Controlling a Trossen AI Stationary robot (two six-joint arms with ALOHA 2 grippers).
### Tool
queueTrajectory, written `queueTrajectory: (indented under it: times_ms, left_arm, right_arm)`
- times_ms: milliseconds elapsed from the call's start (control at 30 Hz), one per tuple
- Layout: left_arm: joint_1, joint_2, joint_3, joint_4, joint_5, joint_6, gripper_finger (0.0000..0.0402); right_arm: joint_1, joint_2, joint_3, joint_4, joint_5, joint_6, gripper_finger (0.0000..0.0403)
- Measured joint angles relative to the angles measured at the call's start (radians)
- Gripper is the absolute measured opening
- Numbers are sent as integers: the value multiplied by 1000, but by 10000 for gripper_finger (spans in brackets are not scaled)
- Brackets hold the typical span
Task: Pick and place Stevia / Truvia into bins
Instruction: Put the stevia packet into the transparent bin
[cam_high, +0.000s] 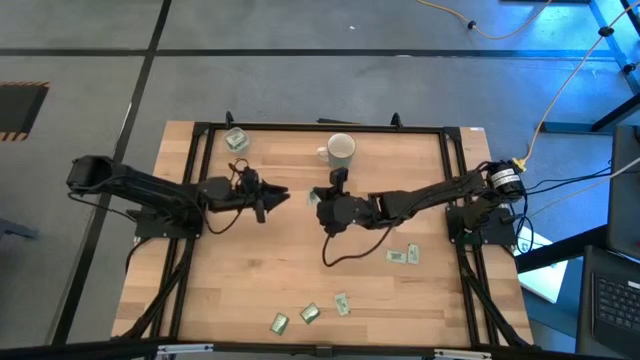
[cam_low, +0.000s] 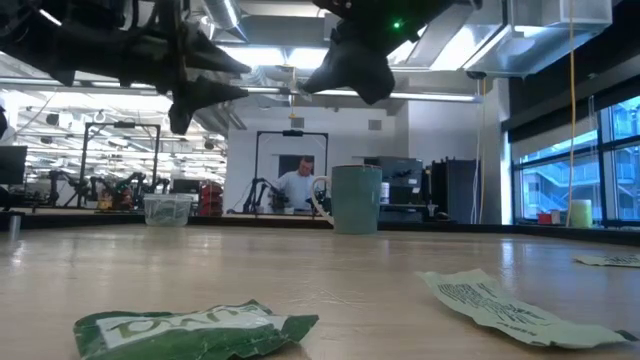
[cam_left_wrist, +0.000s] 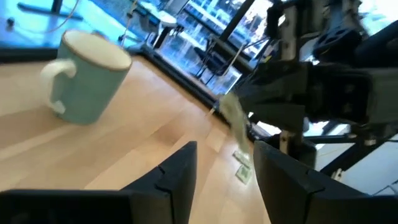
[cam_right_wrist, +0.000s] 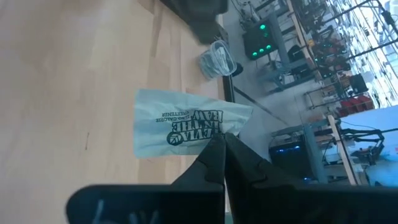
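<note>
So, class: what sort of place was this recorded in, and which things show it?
Probably a robotics lab or workshop: more robot arms on benches behind the wooden table, exposed ceiling ducts, and a person at a workstation.

Glossy ceramic mug (cam_high: 341, 149), wood table (cam_high: 250, 270)

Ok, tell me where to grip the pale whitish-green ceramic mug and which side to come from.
Grip the pale ceramic mug by its rim wall, straight down from above: it stands upright, mouth open, so one finger probably fits inside. Avoid the handle, which juts toward the left arm's side. Use the open left gripper; the right gripper is shut on a green-and-white paper sachet.
</note>
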Motion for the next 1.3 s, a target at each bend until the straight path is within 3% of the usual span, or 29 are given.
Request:
queueTrajectory:
  times_ms: [433,767,900,1200,1300]
  left_arm:
    - [0,224,182,-11,41,22,153]
    - [4,306,238,-52,43,25,144]
    - [4,302,238,-53,38,61,117]
    - [4,300,238,-51,39,118,13]
    - [4,300,238,-51,39,129,5]
  right_arm:
    - [-7,-2,0,8,-1,-25,0]
    - [-7,-2,1,8,0,-26,0]
    - [-7,-2,1,8,-1,-22,0]
    - [-7,-2,1,9,0,-17,18]
    - [-7,-3,1,10,-1,-16,29]
